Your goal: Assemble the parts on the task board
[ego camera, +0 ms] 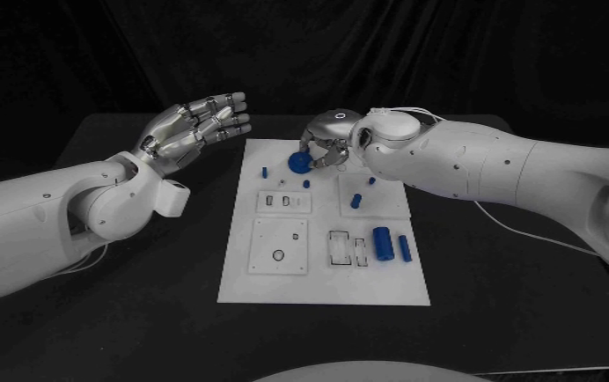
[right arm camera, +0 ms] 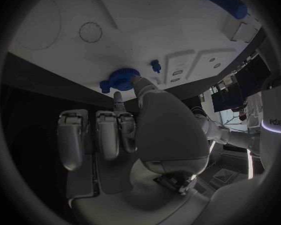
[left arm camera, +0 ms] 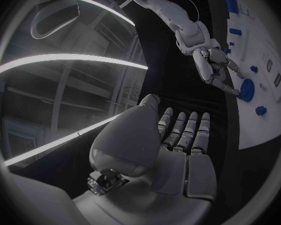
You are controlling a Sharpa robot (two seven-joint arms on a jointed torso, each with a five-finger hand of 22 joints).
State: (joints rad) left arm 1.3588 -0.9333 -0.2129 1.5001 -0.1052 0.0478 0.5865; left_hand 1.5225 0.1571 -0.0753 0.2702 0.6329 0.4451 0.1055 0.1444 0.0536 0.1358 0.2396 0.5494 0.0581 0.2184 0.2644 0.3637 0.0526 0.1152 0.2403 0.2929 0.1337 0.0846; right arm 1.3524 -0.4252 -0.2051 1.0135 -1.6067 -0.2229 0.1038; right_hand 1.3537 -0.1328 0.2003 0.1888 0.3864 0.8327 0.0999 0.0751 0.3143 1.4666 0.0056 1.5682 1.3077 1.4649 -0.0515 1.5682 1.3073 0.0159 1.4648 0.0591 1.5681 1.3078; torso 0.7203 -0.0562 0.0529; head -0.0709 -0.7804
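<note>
a robotics lab or test cell: a black table point(ego camera: 152, 312) draped behind in black curtain point(ego camera: 304, 30) at twelve o'clock, a white task board point(ego camera: 324, 285) at centre, ceiling strip lights point(left arm camera: 65, 60).

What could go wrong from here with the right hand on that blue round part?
1. The right hand pinches the blue round part with fingertips only, at the task board's far edge; a slip could send it off onto the black table.
2. A small blue peg stands close by; lowering the part could knock it.
3. The left hand hangs open beside the board, so it likely cannot steady anything.
</note>
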